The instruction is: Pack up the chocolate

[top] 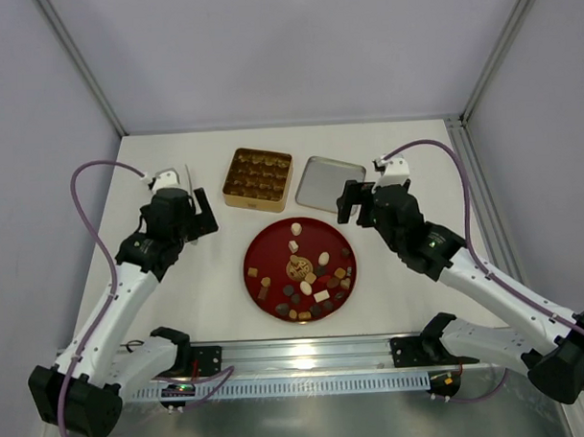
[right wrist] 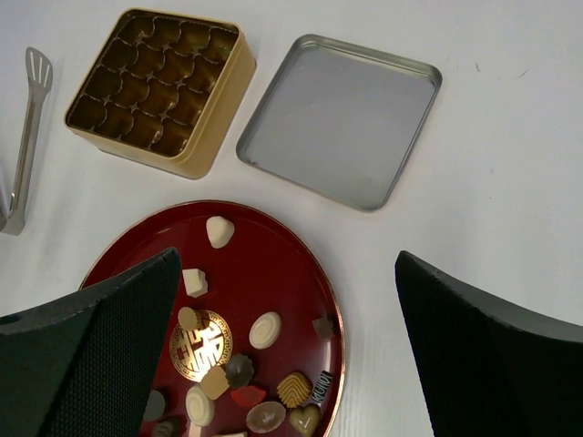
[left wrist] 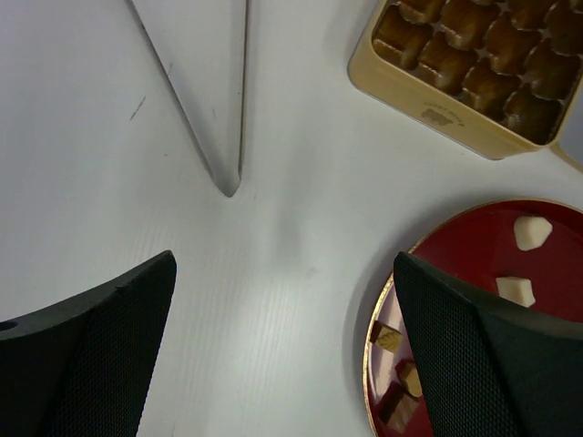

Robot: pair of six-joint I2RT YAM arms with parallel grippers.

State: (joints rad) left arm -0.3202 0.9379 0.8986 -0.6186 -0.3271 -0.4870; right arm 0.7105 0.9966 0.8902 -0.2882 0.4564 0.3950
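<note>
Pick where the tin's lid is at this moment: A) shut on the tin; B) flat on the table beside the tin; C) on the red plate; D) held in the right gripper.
B: the lid lies silver inside up on the table, next to the open gold tin.

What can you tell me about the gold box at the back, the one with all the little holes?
The tin is square with rounded corners and looks like shiny gold metal. It sits flat and open on the white table, behind the red plate. Inside is a brownish-gold tray of little cups in rows, and they all look empty. One wall bears a small mark, too small to read. Its lid lies upturned close on its right, the tongs on its left.
</note>
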